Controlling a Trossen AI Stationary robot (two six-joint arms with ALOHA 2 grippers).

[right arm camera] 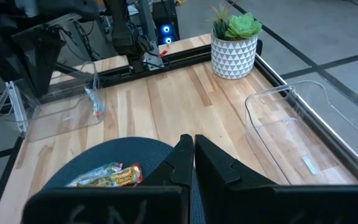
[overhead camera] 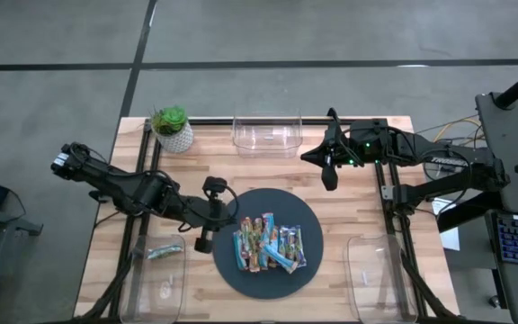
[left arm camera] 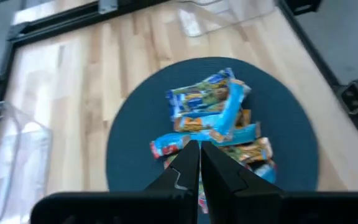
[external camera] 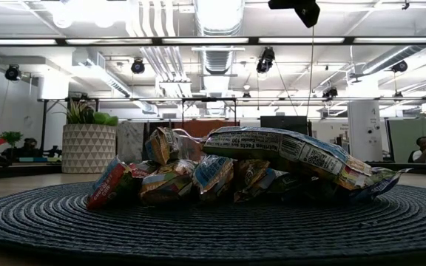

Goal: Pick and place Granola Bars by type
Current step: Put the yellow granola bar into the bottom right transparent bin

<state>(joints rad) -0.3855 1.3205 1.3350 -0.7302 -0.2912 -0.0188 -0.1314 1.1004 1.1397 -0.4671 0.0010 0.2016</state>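
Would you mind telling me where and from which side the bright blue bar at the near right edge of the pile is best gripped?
Judging from the high view, grip the bright blue bar across its narrow width near mid-length, coming straight down from above. It lies aslant on top of other bars at the pile's edge, its outer long side free, though the inner side crowds neighbouring bars.

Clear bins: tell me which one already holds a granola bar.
The clear bin at the table's left edge, beside the left arm; one granola bar lies inside. The other two hold none.

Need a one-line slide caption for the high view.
Granola bars piled on round mat; one bar already in left bin; both grippers shut.
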